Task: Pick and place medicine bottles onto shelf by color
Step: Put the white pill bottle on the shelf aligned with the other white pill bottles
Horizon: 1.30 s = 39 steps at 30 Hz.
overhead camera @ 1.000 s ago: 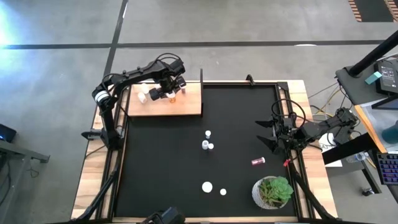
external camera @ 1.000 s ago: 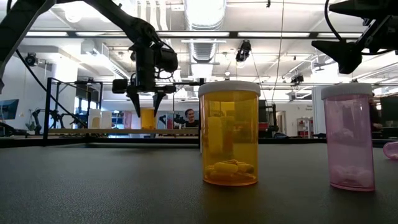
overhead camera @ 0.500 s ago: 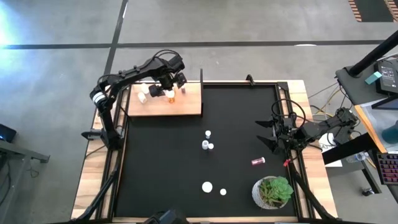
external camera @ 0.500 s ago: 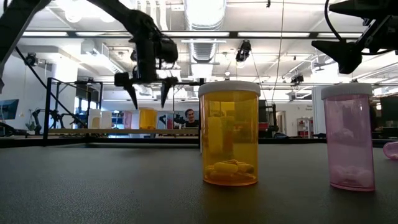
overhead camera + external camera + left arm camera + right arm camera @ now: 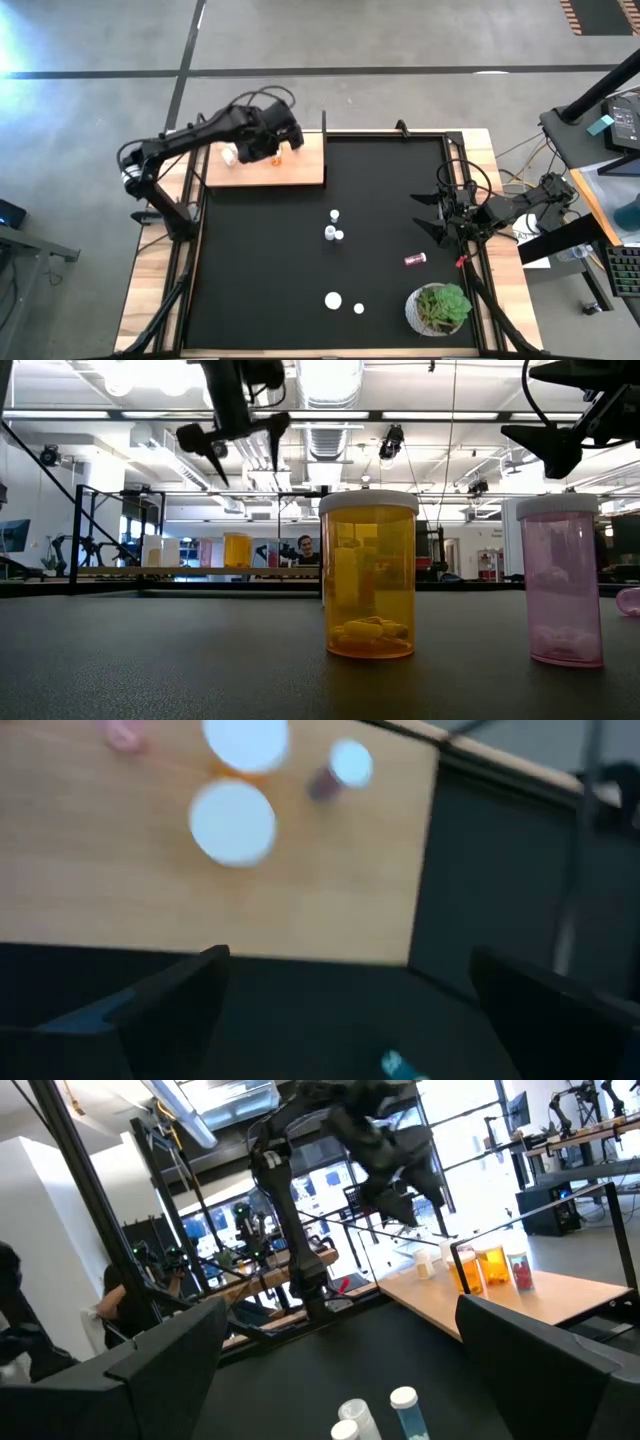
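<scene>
Lifted away from the orange bottle [image 5: 238, 550] since a second ago, the left end effector [image 5: 233, 438] is held open above the shelf [image 5: 300, 172], where that bottle was set beside others, while the right end effector [image 5: 428, 213] is kept open at the tabletop [image 5: 260, 260] edge.

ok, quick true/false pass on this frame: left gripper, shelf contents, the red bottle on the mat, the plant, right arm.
1. The left gripper is open, above the shelf. True.
2. The left gripper holds an orange bottle. False: its jaws are empty; the orange bottle stands on the shelf below it.
3. The dark red bottle stands upright on the mat. False: it lies on its side.
4. The plant sits near the mat's front right corner. True.
5. The right gripper is over the shelf. False: it waits, open, at the mat's right edge.
</scene>
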Tool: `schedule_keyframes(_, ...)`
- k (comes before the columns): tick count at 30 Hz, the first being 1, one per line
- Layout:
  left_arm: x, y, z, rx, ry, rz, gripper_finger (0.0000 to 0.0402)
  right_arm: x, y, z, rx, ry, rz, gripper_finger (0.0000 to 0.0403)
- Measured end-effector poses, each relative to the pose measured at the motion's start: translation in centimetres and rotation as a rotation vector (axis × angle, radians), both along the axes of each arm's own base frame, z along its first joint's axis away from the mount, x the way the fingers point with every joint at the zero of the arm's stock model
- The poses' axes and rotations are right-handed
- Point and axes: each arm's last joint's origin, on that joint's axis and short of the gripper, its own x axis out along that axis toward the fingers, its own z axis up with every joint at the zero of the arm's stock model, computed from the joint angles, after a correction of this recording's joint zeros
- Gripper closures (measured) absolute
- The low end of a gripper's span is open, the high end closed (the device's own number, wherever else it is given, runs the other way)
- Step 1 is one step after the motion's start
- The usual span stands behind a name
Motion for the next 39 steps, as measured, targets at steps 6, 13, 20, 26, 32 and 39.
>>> schedule_keyframes(6,2.5,-4.7,-0.6,0.018,0.018,-0.108,0.0007,0.0,0.0,0.0,0.000,0.000,0.000,0.0019)
schedule_keyframes(13,5.6,-9.4,-3.1,-0.002,0.080,-0.263,0.0007,0.0,0.0,0.0,0.000,0.000,0.000,0.0019)
schedule_keyframes(20,8.2,-11.9,-5.8,-0.118,0.076,-0.337,0.0008,0.0,0.0,0.0,0.000,-0.001,-0.001,0.0019)
schedule_keyframes(26,9.4,-12.1,-7.6,-0.244,0.065,-0.379,0.0008,0.0,0.0,0.0,0.000,0.000,0.000,0.0019)
schedule_keyframes(32,10.1,-12.1,-8.0,-0.271,0.020,-0.299,0.0008,0.0,0.0,0.0,0.000,0.000,0.000,0.0019)
schedule_keyframes(39,12.1,-12.8,-10.8,-0.333,-0.002,-0.131,0.0008,0.0,0.0,0.0,0.000,0.000,0.000,0.0019)
